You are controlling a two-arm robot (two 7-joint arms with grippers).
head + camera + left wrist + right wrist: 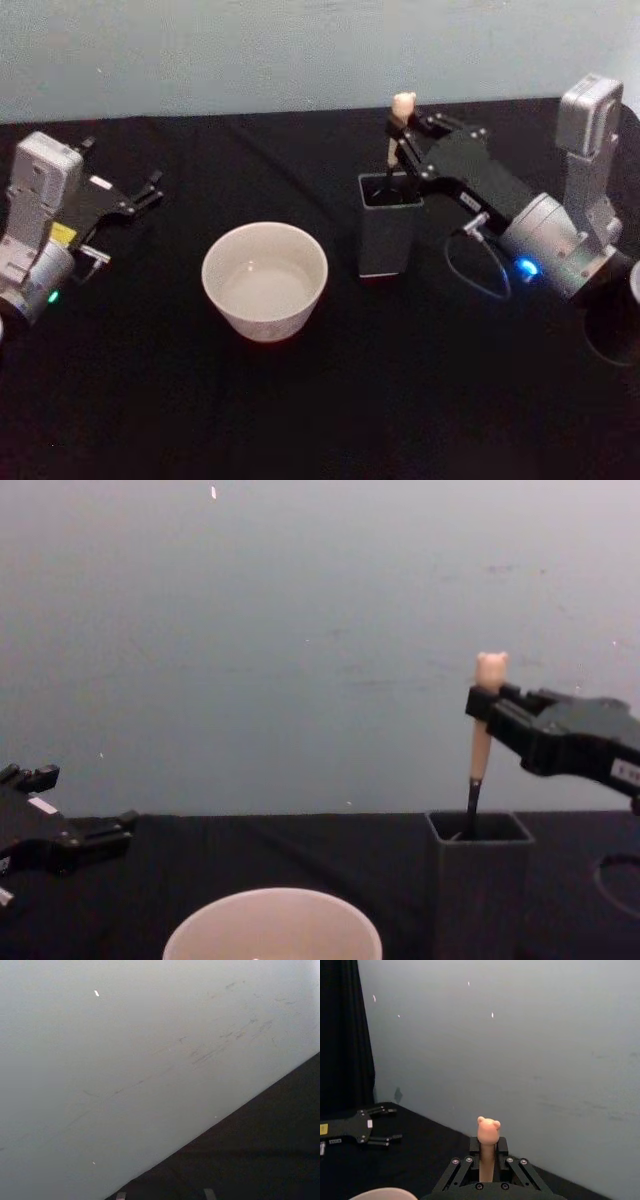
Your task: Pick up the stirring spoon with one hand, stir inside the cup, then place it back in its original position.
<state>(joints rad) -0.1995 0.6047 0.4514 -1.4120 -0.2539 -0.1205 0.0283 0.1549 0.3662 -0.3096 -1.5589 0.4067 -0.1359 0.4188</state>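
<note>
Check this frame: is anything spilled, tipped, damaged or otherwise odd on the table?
Nothing stands out. The cup sits upright with no spill around it. The holder stands upright, the stirring spoon in it leaning slightly, its handle between the right gripper fingers. The left gripper is held open above the table's far left.

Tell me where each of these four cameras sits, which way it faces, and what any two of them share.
Head view: high, looking down at the cup, the holder, the left gripper and the right gripper.
Chest view: low, looking across the table at the stirring spoon standing in the holder.
Left wrist view: on the left arm, facing the wall.
Right wrist view: on the right arm, looking along its gripper at the spoon's bear head.
Shared: head, chest and right wrist views show the spoon gripped by the right gripper.
</note>
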